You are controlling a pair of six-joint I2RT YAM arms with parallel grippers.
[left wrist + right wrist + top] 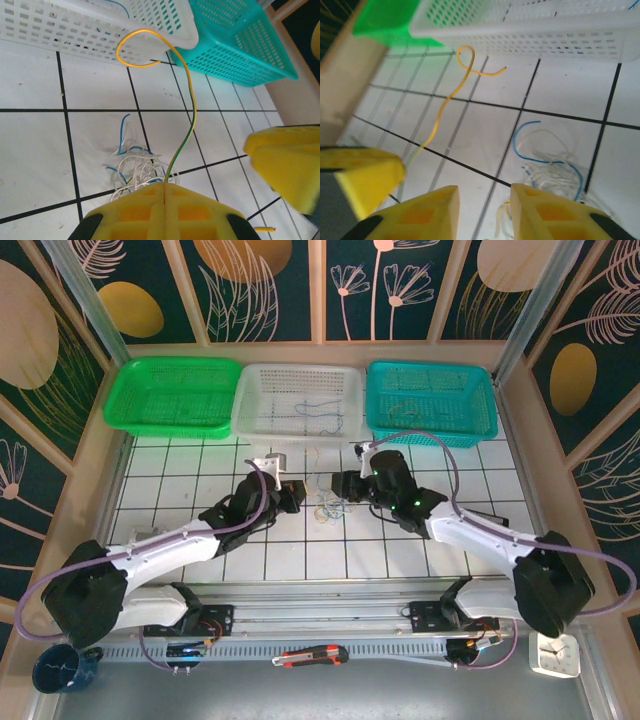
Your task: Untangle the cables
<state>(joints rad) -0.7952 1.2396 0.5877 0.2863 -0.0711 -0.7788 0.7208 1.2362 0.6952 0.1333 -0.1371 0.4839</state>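
Left hand [164, 189] clenched on a yellow cable [191, 115]; right hand [482, 195] parted, seemingly empty, near the tangled cables [550, 167].

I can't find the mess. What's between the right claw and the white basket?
The right wrist view shows blue and white cables tangled on the tiles between the right claw and the basket.

White arms [170, 542] with black joints and bases, lilac hoses [456, 480] running alongside. Yellow foam pads [135, 212] on black fingers [90, 225], square recesses moulded in.
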